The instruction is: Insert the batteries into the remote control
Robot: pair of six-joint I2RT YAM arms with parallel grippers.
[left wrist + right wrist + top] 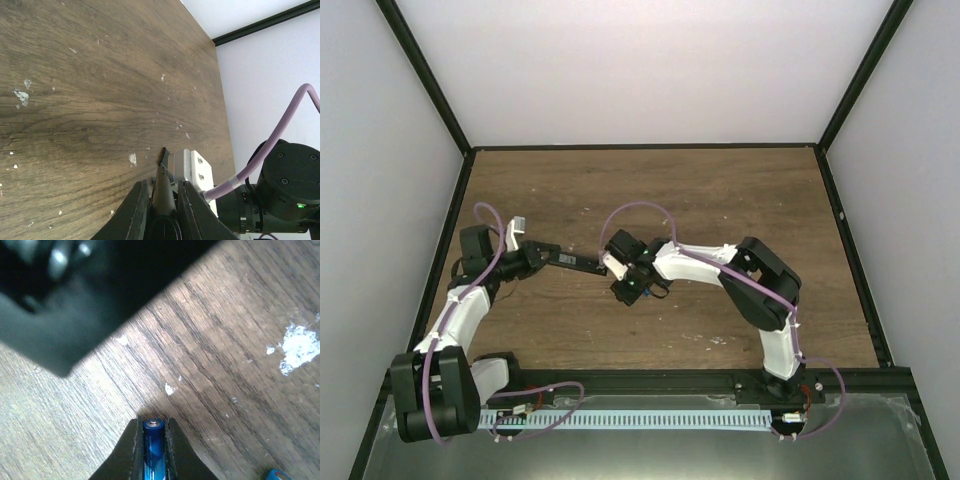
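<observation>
Right gripper [152, 429] pinched a blue battery [153, 447], its length running straight out between the jaws. Left gripper [162, 187] clamped the remote [578, 263], lying lengthwise toward that battery, just ahead and left of its tip.

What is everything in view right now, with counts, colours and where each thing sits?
remote control: one, black, clamped in the left gripper, mid-table
gripped battery: one, blue, between the right gripper fingers
loose battery: one, blue, on the table, cut off by the right wrist view's bottom edge
white specks: many, white, scattered over the table
table: one, brown wood
left arm, right arm: two, black and white, bases at the near edge
left gripper: one, black, shut on the remote control
right gripper: one, black, shut on the gripped battery
</observation>
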